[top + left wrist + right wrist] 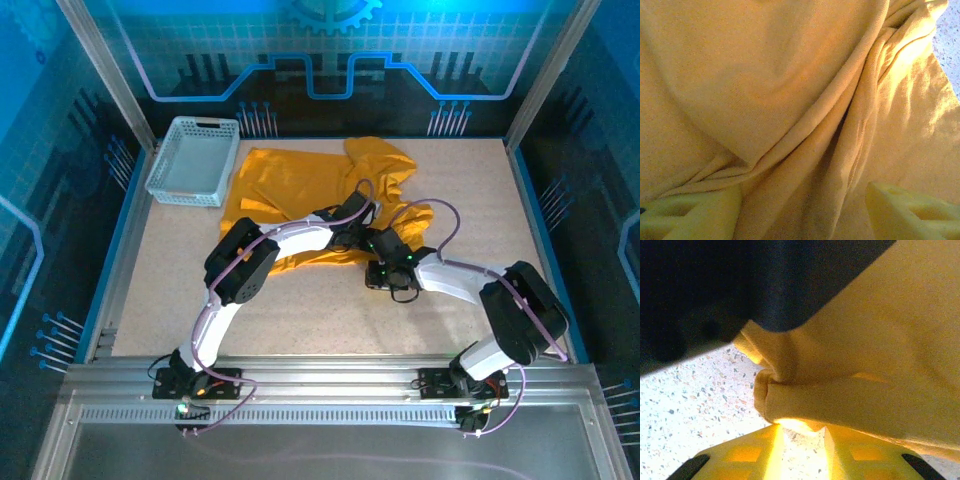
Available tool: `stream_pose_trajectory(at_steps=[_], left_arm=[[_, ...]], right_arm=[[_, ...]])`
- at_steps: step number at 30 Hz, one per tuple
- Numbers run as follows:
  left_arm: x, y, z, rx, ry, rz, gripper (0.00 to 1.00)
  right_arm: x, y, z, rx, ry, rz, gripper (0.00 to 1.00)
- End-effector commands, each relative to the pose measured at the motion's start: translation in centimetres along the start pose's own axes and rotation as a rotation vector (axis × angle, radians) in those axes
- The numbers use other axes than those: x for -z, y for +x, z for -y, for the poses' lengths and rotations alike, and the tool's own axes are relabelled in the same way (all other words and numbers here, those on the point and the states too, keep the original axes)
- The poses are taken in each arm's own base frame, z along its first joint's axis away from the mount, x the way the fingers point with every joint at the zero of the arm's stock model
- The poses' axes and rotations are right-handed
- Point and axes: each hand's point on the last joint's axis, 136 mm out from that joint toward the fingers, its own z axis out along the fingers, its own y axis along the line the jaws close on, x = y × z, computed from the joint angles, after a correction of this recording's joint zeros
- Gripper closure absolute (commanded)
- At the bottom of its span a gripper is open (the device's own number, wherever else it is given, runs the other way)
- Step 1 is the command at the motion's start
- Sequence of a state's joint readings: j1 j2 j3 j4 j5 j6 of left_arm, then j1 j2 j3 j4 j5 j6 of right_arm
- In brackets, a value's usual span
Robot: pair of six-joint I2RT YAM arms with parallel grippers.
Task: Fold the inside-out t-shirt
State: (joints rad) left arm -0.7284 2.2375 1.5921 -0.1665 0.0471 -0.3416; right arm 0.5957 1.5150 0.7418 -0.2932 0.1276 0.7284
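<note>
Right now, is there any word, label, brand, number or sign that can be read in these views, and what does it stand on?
No text can be read.
Mustard-yellow t-shirt: plain cloth wherever it is in view, no print or tag.
Light grey lattice basket: no label.
Blue back panel: a gear and circuit-line pattern, no letters or numbers.

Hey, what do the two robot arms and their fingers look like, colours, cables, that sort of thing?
Both the left arm and right arm have white links and bulky black joints. A lilac cable loops along each. Small green lights glow near the right arm's wrist. The fingers are yellow with cut-out windows.
</note>
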Motion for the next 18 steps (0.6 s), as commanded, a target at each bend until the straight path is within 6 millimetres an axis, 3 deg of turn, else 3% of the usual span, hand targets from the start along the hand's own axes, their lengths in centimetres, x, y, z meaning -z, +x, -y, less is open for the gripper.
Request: stream_pose_trajectory(at_steps=[1,8,18], left_arm=[[0.2,1.5,-0.4,0.037,0.002,-0.044,0.32],[0.4,1.6,-0.4,0.034,0.003,-0.042,0.32],[0.2,1.9,-0.6,0.038,-0.002,-0.044,0.32]], right_arm=[[-0.1,-0.9,0.2,0.013,0.034,0.04,0.69],[-1.3,-1.3,0.2,0.009,0.062,0.027,0.67],[-0.3,-1.9,-0.3,0.035,0.055,0.056,0.84]])
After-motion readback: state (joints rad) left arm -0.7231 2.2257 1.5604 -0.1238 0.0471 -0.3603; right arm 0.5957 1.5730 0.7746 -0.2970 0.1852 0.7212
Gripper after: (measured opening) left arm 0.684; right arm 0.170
